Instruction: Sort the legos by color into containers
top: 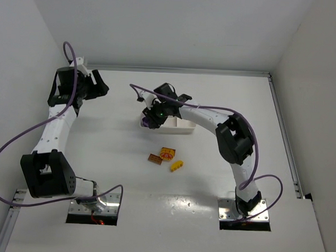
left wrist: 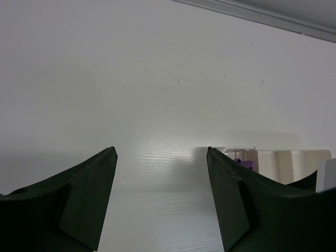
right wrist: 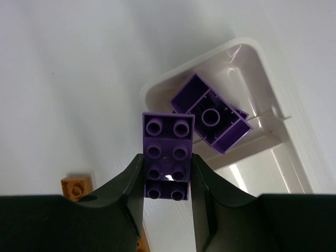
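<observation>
The right claw (right wrist: 167,160) is clamped on the long sides of a purple brick (right wrist: 167,149), holding it over the edge of the tray's (right wrist: 252,55) end compartment, where a second brick (right wrist: 210,113), also purple, lies upside down, while the left claw (left wrist: 161,152) gapes wide and empty over the tabletop (left wrist: 131,79).
</observation>
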